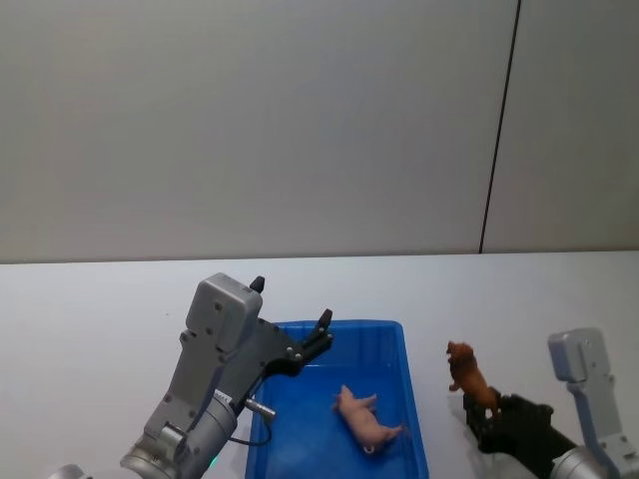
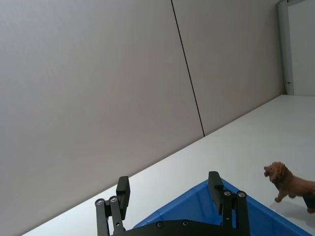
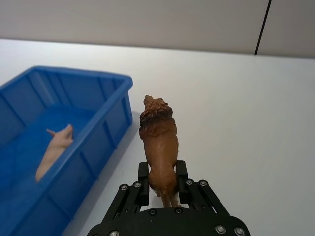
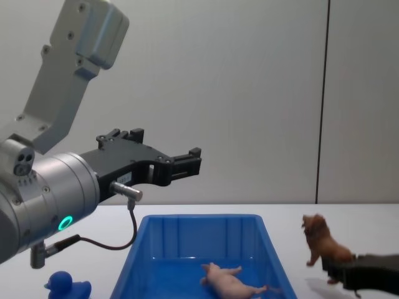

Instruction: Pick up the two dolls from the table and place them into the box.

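The black fingers point(image 3: 143, 178) of the right gripper point(image 3: 162, 176) are closed on the back end of the small reddish-brown plastic lion point(image 3: 158, 142). The lion is upright, with a shaggy bumpy mane and a smooth back, and it faces the far wall. It is just right of the big bright blue plastic box point(image 3: 78, 73), low over the tabletop. I cannot tell if its front paws touch.

The flat black fingers point(image 2: 214, 187) of the left gripper point(image 2: 169, 183) are spread wide apart and hold nothing. They hang in the air above the far left part of the box. The arm behind them is smooth grey metal with a little green ring of light point(image 4: 64, 222).

The box has sloping walls and a rounded rim. Inside it, the pale pink plastic pig point(image 1: 364, 419) lies on its side, toward the near right.

The white tabletop point(image 1: 100, 309) is plain and smooth. A small blue duck-shaped toy point(image 4: 65, 283) sits on it, left of the box.
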Motion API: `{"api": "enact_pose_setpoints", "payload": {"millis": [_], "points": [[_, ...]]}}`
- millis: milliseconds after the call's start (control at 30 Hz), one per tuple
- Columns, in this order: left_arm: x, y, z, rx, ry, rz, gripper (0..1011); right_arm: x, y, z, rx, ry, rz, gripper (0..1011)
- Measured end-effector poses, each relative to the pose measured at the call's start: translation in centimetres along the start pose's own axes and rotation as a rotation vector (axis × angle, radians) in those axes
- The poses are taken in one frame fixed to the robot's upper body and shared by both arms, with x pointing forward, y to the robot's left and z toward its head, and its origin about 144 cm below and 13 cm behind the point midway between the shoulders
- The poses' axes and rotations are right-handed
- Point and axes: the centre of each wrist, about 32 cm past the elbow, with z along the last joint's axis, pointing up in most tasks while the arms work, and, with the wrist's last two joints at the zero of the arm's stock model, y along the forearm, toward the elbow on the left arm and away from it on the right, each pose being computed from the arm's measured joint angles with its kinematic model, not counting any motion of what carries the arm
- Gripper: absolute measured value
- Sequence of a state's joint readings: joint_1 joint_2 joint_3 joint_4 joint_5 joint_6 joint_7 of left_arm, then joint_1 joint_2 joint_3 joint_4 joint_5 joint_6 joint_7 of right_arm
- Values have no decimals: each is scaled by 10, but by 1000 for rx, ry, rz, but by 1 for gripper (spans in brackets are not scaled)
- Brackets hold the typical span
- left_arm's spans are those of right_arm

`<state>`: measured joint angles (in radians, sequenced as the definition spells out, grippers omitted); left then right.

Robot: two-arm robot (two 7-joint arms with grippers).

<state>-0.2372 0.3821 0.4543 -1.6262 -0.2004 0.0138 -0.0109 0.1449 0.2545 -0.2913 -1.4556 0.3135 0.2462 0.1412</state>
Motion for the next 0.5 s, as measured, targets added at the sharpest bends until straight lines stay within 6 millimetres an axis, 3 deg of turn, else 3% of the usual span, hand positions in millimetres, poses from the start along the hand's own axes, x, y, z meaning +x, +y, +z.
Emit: {"api": "enact_pose_setpoints", "payload": {"millis": [500], "points": [[0, 0, 0, 0, 0, 0, 1001, 4, -6, 30, 135, -43, 68, 301]]}}
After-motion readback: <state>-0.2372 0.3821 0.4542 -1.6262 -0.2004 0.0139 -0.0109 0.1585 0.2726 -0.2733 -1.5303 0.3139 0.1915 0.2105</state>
